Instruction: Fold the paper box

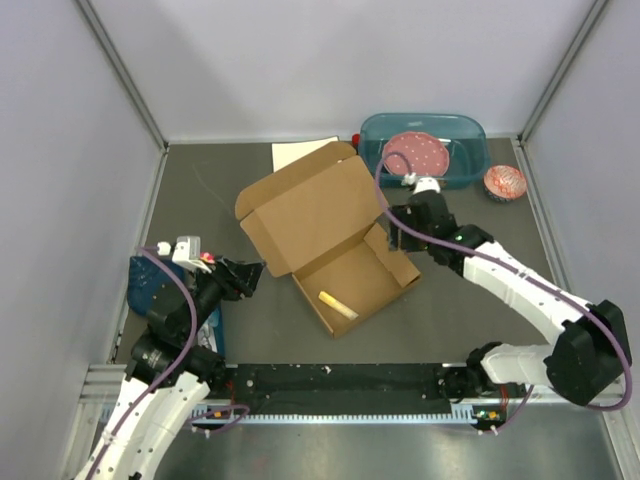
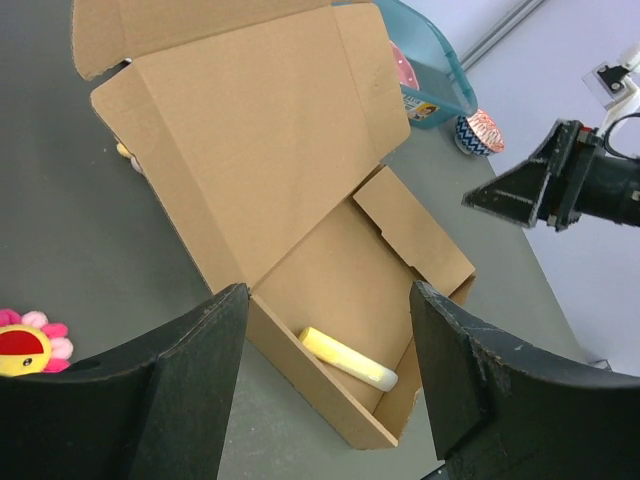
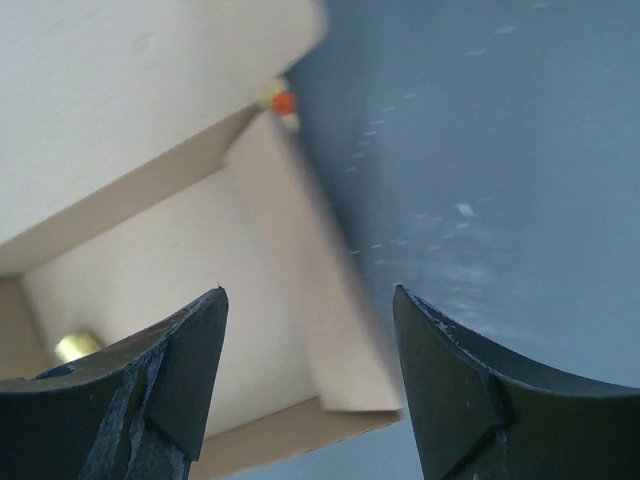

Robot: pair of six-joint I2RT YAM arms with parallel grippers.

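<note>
The paper box lies in the middle of the table, brown cardboard with its lid tilted up and back and its shallow tray open. A yellow stick lies in the tray's near corner. My left gripper hovers open just left of the tray; in the left wrist view the box and the stick show beyond the open left gripper. My right gripper stands open at the tray's right side flap, which lies below the right gripper, with nothing held.
A teal tub holding a pink plate stands at the back right, with a patterned bowl beside it. A white sheet lies behind the lid. A blue item and a flower toy lie at the left.
</note>
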